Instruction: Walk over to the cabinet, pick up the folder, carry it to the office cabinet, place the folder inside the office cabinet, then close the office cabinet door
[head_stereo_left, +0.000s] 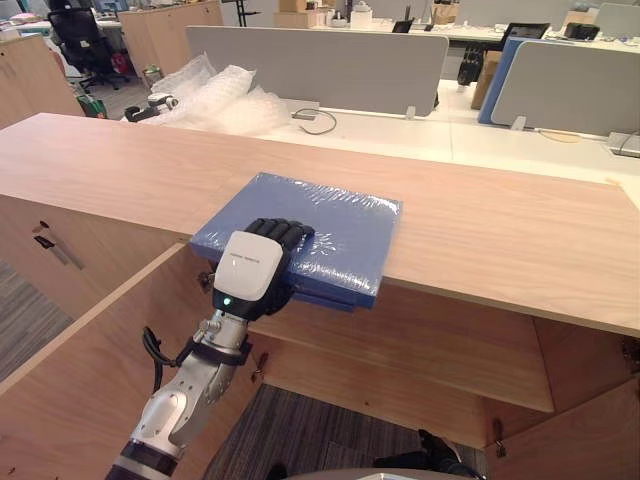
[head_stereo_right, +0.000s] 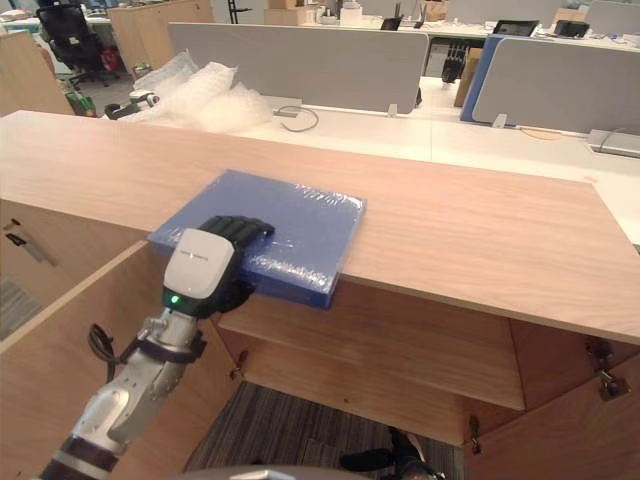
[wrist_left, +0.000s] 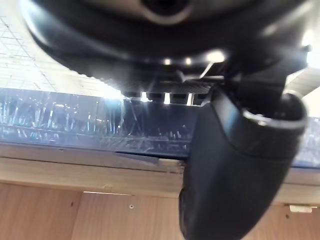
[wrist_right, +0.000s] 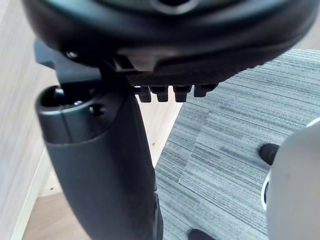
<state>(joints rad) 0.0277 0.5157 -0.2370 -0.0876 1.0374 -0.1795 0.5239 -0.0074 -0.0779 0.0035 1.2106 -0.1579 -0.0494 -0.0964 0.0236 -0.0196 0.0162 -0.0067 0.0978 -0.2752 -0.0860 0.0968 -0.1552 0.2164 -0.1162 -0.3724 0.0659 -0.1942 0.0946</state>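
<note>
Blue plastic-wrapped folder (head_stereo_left: 330, 225) lay on the wooden cabinet top (head_stereo_left: 480, 220), its near edge overhanging the shelf (head_stereo_left: 420, 340). Left hand (head_stereo_left: 262, 262) was closing on that edge, fingers (head_stereo_left: 285, 232) on top, thumb beneath. An open cabinet door (head_stereo_left: 80, 370) stood beside the arm; bubble wrap (head_stereo_left: 215, 95) lay well behind. Right hand (wrist_right: 105, 165) hung over carpet (wrist_right: 230, 150), grip state could not be told.

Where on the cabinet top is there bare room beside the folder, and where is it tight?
The cabinet top is bare right of the blue folder up to its right end, and left of it. The shelf below is bare too. Crowded: the front edge, where the left hand is closing on the overhanging folder, and the desk behind, with bubble wrap.
</note>
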